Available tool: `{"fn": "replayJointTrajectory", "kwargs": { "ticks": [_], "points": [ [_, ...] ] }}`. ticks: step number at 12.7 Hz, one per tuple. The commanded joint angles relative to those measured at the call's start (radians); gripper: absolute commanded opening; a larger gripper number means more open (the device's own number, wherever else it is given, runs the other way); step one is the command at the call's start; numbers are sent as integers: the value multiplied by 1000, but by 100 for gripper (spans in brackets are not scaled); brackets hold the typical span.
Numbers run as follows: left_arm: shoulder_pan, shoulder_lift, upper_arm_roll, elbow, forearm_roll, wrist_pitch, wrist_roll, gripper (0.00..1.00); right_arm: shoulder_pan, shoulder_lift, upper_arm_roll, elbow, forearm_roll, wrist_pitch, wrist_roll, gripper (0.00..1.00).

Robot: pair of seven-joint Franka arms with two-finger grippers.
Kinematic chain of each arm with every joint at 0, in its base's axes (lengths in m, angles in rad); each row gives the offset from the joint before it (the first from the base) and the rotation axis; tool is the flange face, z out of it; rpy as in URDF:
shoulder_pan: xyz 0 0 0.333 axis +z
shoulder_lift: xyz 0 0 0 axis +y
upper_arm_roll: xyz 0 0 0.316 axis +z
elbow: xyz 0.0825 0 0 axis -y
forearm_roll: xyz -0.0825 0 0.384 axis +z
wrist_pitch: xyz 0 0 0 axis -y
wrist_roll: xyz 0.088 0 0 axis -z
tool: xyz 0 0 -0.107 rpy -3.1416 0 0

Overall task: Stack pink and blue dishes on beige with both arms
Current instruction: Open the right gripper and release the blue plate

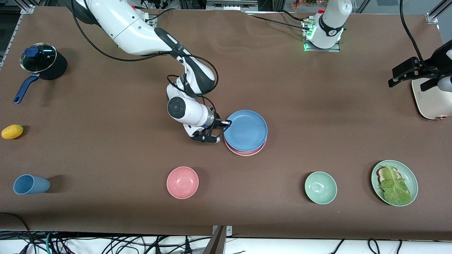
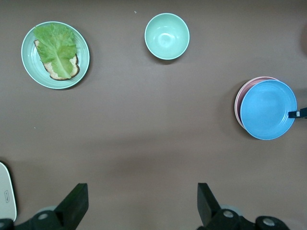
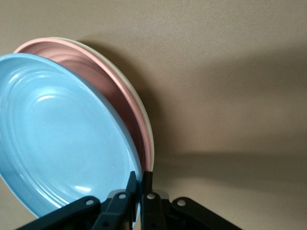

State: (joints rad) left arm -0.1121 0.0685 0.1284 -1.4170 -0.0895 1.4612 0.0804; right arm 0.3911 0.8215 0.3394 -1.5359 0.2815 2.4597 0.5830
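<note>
Blue plate [image 1: 246, 129] lay on top of the pink plate [image 1: 247, 151] near the middle of the table [image 1: 106, 148], and the right gripper [image 1: 221, 129] had its two fingers pinched on the blue plate's rim at the side toward the right arm's end of the table. In the right wrist view the black fingers [image 3: 130, 184] were pressed together on that rim, with the blue plate [image 3: 57, 139] sitting slightly off-centre over the pink plate [image 3: 115, 96], and a thin pale edge of the beige plate [image 3: 142, 110] showing under the pink one. The left wrist view showed the blue plate [image 2: 267, 109] covering most of the pink plate [image 2: 239, 98], whose rim peeked out on one side.

The left gripper [image 1: 409, 72] waited in the air at the left arm's end of the table, beside a white appliance [image 1: 429, 100]; its fingers [image 2: 72, 203] stood spread wide apart with nothing between them.

Nearer the front camera than the stack sat a pink bowl [image 1: 182, 182] and a green bowl [image 1: 320, 187]. A green plate [image 1: 409, 174] with bread and lettuce [image 1: 394, 184] lay toward the left arm's end. Toward the right arm's end were a blue cup [image 1: 31, 184] on its side, a yellow fruit [image 1: 12, 131] and a lidded pot [image 1: 42, 61] with a blue handle.
</note>
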Motion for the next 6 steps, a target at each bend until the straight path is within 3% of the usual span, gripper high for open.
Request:
{"fn": "replayJointTrajectory", "kwargs": {
  "ticks": [1, 3, 6],
  "points": [
    [6, -9, -3, -8, 7, -4, 22, 100, 3, 16, 4, 28, -39, 4, -3, 99],
    [6, -9, -3, -8, 5, -4, 24, 100, -6, 7, 4, 45, -134, -5, -2, 100],
    [5, -7, -3, -8, 4, -4, 24, 100, -11, -40, -17, 48, -154, -72, -3, 100]
  ]
}}
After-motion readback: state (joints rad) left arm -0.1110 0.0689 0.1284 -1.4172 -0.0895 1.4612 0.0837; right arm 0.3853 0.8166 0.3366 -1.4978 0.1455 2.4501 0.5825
